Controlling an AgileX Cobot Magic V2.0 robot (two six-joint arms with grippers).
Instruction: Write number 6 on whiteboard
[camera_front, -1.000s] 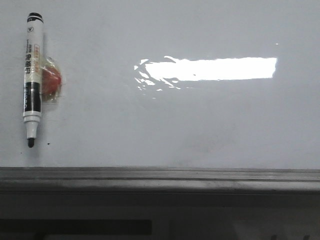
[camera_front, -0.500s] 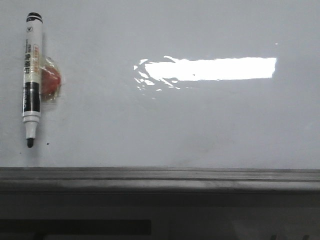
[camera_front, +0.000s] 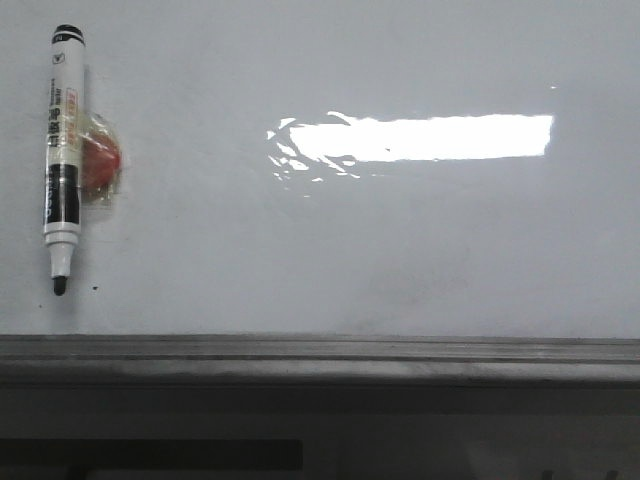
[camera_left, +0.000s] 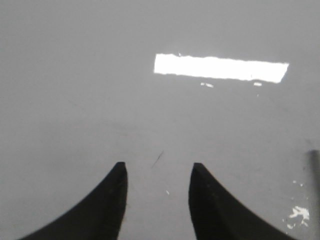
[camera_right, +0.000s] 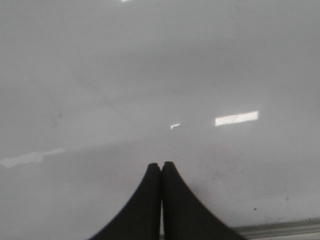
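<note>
On the whiteboard (camera_front: 400, 260) no number 6 yet, only a tiny dot beside the marker (camera_front: 61, 160), which sits far left, tip down, uncapped. Left claw (camera_left: 158, 175) apart and empty; right claw (camera_right: 160, 172) pressed together. Next: left grabs marker. Marker crept slightly up-left versus earlier frame.

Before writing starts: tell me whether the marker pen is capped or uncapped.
Uncapped. The marker pen hangs tip down on the whiteboard, its dark nib bare at the bottom end, no cap over it.
</note>
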